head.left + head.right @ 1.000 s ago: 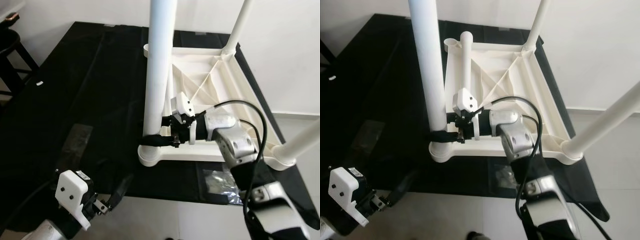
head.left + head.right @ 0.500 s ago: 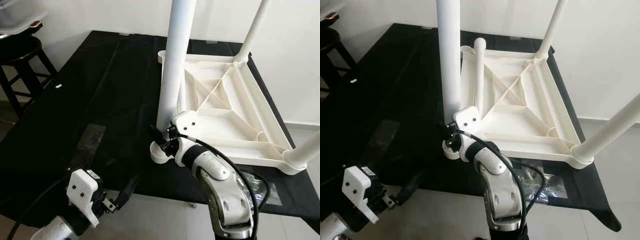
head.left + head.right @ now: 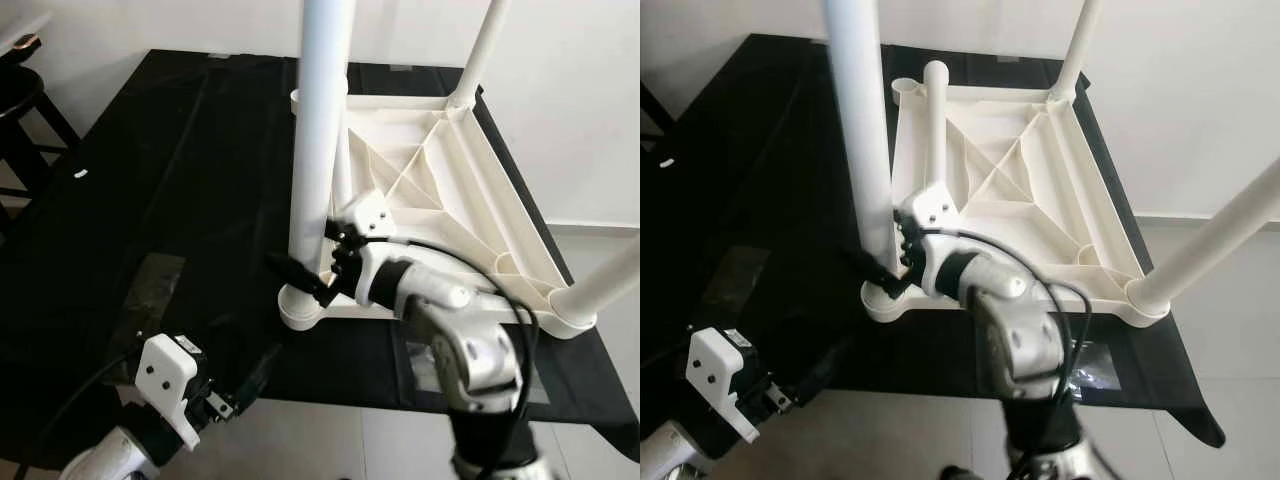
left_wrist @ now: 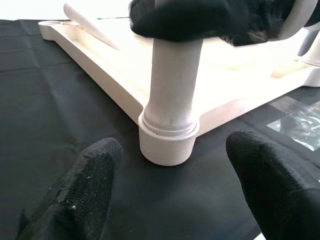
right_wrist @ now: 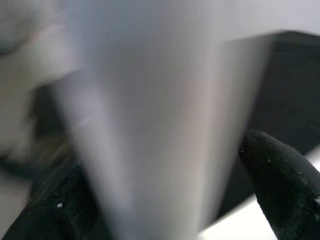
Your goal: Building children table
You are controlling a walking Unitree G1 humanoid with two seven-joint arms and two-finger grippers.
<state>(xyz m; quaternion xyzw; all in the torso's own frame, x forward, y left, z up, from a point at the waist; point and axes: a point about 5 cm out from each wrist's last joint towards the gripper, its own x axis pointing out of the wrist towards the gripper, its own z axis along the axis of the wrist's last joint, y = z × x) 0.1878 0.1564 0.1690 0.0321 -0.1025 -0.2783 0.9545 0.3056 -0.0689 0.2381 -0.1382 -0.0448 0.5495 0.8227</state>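
The white children's table lies upside down on a black cloth. Three legs stand up from its corners. A fourth leg lies loose inside the underside by the far left corner. My right gripper is at the foot of the near left leg, just above its socket. Its black fingers stand open around that leg. My left gripper hovers low at the table's front edge. It is open, faces the same socket and holds nothing.
A clear bag of small parts lies on the cloth in front of the tabletop. A patch of clear tape sits at the left front. A dark stool stands at the far left. The cloth's front edge drops to pale floor.
The head view has swung left and back right. My right gripper has stayed at the foot of the near left leg while its arm's pose shifted. My left gripper has stayed open near the front edge.
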